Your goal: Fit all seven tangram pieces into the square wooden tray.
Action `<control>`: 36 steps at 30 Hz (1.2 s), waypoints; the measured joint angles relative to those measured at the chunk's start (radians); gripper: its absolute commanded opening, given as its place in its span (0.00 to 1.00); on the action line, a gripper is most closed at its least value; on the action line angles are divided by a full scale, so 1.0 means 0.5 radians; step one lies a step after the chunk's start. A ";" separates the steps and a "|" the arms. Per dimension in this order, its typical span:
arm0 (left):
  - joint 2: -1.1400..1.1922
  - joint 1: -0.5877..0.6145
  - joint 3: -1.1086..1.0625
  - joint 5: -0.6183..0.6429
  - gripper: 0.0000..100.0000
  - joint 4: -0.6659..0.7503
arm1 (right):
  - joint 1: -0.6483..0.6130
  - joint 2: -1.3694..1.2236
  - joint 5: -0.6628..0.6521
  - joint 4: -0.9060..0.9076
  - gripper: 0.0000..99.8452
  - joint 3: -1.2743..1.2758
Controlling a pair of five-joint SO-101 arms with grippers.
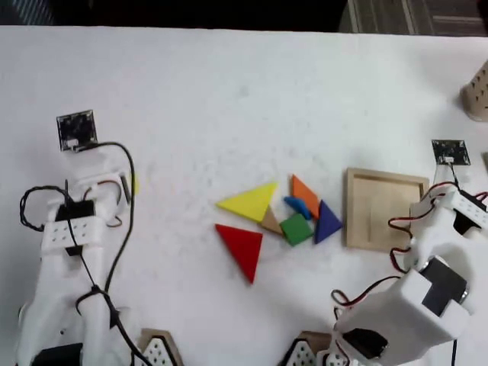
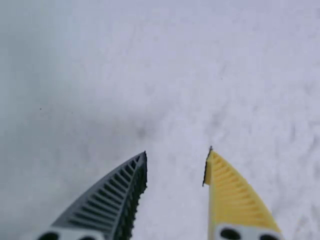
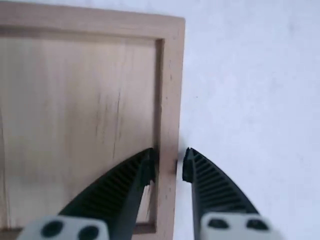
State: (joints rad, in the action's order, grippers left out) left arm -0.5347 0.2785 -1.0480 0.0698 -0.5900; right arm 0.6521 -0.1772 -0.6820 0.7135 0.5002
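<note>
The right arm [image 1: 415, 316], its white housing nearest the overhead camera, stood at one end of the white table [image 1: 229, 99]. The right gripper [image 3: 169, 161] was pinched on the rim of the wooden tray [image 3: 80, 115], one dark finger inside the wall and the other outside it. The left gripper [image 2: 175, 159] hung released over bare tabletop, well apart from the pieces. Its grey finger [image 2: 115, 200] and yellow finger [image 2: 232, 195] were spread with nothing between them.

All seven tangram pieces lay loose on the table between the two arms, outside the tray and clustered on its side facing the left arm [image 1: 69, 232]. The dark blue triangle [image 1: 328, 223] sat just beside the tray's rim (whether the two touched could not be told), with the green square [image 1: 296, 228] close against it. The orange parallelogram [image 1: 306, 194] and a small light blue piece [image 1: 294, 205] lay just beyond those, toward the table's far edge. A tan triangle [image 1: 270, 222] was tucked between the green square and the yellow triangle [image 1: 250, 202]. The red triangle [image 1: 242, 248] lay a little apart, closest of the seven to the arms' bases.

A black square camera board was mounted on the left arm and a second board on the right.
</note>
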 measured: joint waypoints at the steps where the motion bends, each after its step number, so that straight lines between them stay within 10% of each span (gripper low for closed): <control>1: 0.000 0.000 0.000 0.000 0.21 0.000 | 0.000 -0.009 -0.003 0.000 0.11 -0.006; 13: 0.000 0.000 0.000 0.000 0.21 0.000 | -0.021 -0.015 -0.003 0.006 0.02 -0.040; 36: 0.000 0.120 0.000 0.000 0.21 0.000 | -0.601 0.368 0.853 1.697 0.02 -1.341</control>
State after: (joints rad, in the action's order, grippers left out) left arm -0.5347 0.3383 -1.0480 0.0698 -0.5900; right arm 0.3514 0.0069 -0.2555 1.5620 -0.1703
